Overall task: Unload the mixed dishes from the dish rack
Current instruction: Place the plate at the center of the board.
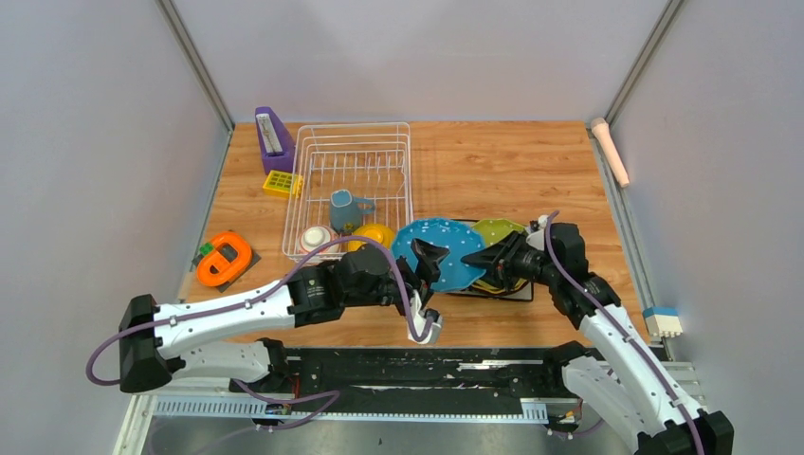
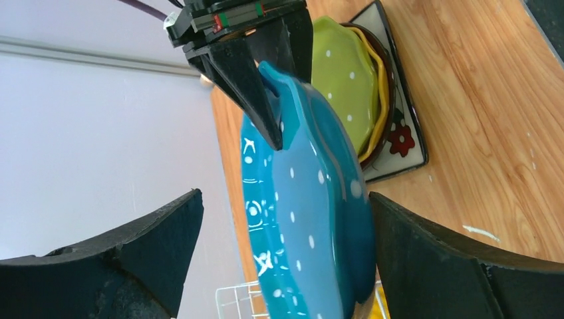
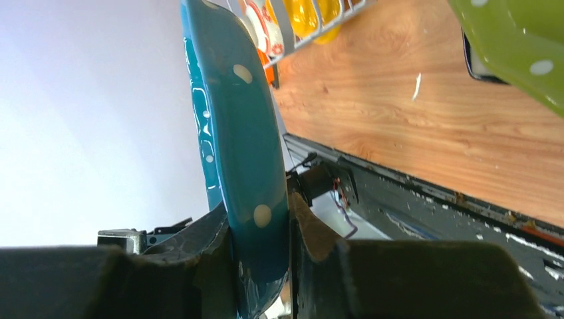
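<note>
Wooden table carries dish rack, holder, tape measure.

This is a robotics lab test cell. Plain pale grey wall panels, joined by bare metal corner posts, box in a wood-grain counter. A white-and-black left robot arm and a matching right robot arm, both trailing purple cables, are bolted to a black metal base rail at the counter's near edge. A rectangular white wire dish rack stands on the counter like a household prop.

Top view: high, from near edge, looking down on table. Wrist views: close, facing blue-dotted plate from opposite sides.
</note>
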Available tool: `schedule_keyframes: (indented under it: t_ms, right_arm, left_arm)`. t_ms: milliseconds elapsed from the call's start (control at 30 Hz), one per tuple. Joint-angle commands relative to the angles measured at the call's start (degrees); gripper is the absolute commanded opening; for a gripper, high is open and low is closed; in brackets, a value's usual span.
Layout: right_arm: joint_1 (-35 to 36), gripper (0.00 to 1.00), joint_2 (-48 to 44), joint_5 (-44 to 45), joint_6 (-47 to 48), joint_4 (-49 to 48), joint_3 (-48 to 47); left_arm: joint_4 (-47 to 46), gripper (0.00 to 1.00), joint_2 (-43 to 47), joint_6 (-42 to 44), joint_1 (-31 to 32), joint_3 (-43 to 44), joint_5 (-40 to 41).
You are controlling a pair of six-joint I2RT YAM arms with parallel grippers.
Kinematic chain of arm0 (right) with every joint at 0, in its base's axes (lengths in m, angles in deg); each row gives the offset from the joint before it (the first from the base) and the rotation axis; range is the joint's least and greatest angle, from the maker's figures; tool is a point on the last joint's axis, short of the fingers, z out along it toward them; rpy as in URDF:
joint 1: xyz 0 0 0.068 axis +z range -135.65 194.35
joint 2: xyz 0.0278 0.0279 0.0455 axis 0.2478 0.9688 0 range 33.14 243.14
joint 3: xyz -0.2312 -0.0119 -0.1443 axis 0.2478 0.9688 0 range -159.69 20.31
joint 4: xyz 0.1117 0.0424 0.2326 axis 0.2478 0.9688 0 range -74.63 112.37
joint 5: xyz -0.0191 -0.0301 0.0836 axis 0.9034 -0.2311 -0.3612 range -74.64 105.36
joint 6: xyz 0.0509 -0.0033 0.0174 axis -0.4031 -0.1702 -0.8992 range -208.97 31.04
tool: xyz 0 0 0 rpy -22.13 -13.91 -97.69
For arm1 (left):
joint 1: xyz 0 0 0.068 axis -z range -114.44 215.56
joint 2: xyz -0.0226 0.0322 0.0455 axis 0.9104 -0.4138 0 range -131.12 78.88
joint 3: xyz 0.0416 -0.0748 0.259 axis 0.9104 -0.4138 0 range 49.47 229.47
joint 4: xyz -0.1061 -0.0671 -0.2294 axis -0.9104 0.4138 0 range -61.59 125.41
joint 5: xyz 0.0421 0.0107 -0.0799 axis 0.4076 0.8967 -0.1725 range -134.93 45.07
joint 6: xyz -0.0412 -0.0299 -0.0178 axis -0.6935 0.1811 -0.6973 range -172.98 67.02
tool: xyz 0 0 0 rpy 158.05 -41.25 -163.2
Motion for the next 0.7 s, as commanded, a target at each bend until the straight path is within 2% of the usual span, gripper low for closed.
schedule_keyframes:
  t_ms: [0, 133, 200, 333, 500, 667]
  right_arm:
    - [0.0, 0.00, -4.2, 4.7, -4.9, -12.1, -1.7]
    - [-0.1, 0.00, -6.4, 10.4, -3.6, -13.9, -1.4]
    - [-0.1, 0.00, -7.8, 14.5, -2.8, -13.8, -0.7]
    - [-0.7, 0.00, -11.0, 21.8, -1.3, -12.9, 0.8]
    - [-0.8, 0.00, -13.9, 28.0, 1.5, -9.3, 0.8]
    - [-0.9, 0.00, -17.7, 35.9, 4.2, -2.6, 0.5]
  left_arm:
    - [-5.5, 1.00, -0.7, -4.3, 0.4, 3.4, -0.3]
    - [-8.4, 1.00, 0.3, -11.6, 0.4, 2.0, 0.6]
    - [-13.0, 1.00, 1.9, -18.2, 0.4, 0.4, 2.1]
    - [-16.4, 1.00, 6.9, -25.3, 0.4, -4.5, 1.0]
    - [-19.2, 1.00, 14.7, -33.7, 0.4, -10.5, 0.4]
    - [-19.8, 1.00, 20.8, -40.0, 0.4, -13.5, 4.5]
